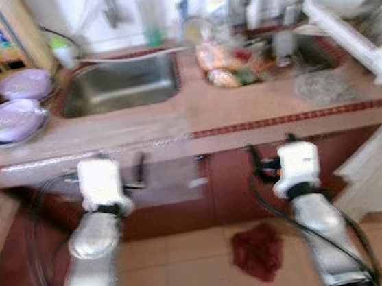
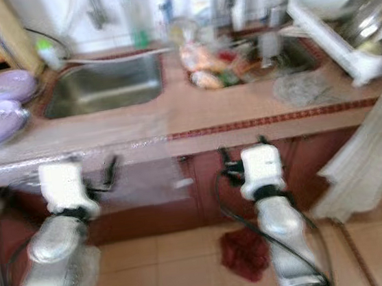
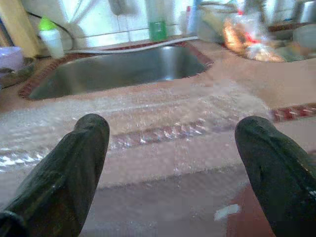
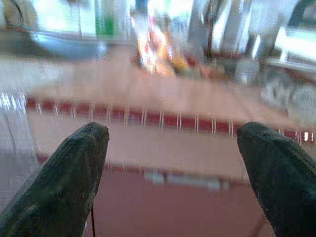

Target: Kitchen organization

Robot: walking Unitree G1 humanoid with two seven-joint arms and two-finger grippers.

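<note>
While the head views are blurred, the layout reads well enough: a long tiled bench [image 1: 256, 111] runs across the scene with a steel sink [image 1: 121, 85] set into it, and a clear sheet of plastic [image 3: 148, 123] lies over the bench edge in front of the sink. To the robot's right a white dish rack [image 1: 347, 28] holds metal pans, and between it and the sink sits a bag of food [image 1: 227, 66] among bottles and jars too blurred to name. To its left rest two lilac bowls [image 1: 12, 118], one behind the other. On the floor below lies a dark red rag [image 1: 258, 249]. Both arms are raised toward the bench front, short of it: the left pincer [image 3: 173, 148] is spread wide and holds nothing, facing the plastic sheet; the right pincer [image 4: 173, 148] is likewise wide and empty, facing the bare bench edge. Judging by this, the robot should steady itself first, then pick one item and approach squarely.
</note>
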